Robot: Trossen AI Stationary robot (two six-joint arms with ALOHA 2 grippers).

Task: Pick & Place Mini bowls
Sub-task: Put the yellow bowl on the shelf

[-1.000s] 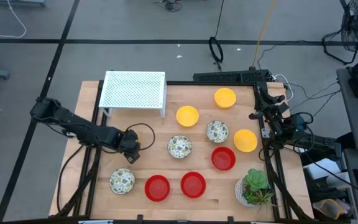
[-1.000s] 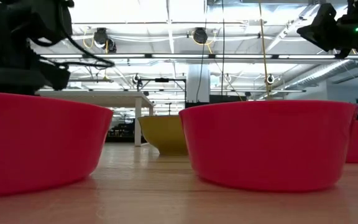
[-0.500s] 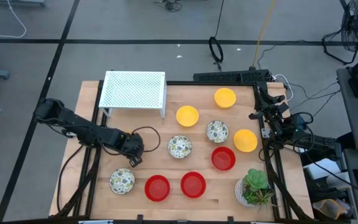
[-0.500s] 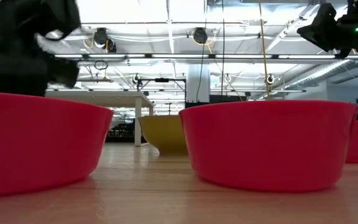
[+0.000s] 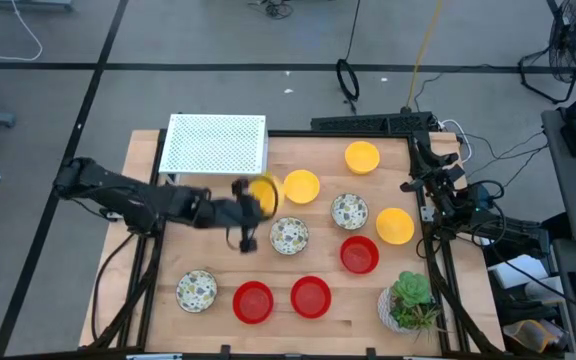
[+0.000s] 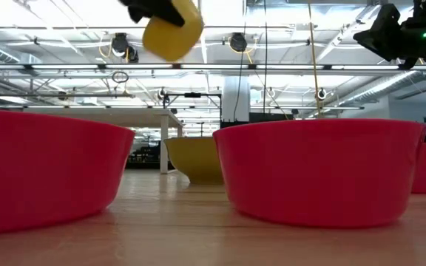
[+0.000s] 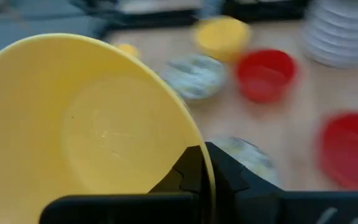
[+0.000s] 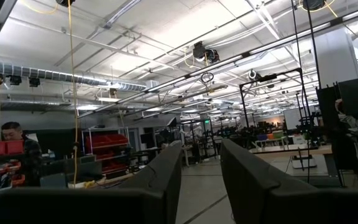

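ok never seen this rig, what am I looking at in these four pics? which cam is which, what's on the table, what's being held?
It is a two-armed robot at a wooden table. The high view looks straight down; the low view sits at table height; each wrist view looks out past that arm's own hand.

The left hand is out over the table, shut on a yellow bowl, which the low view shows lifted well clear of the surface. The right hand is parked at the table's right edge with its fingers apart, looking into the room.

On the table: three more yellow bowls, three red bowls, three white patterned bowls, a white perforated rack and a potted plant.
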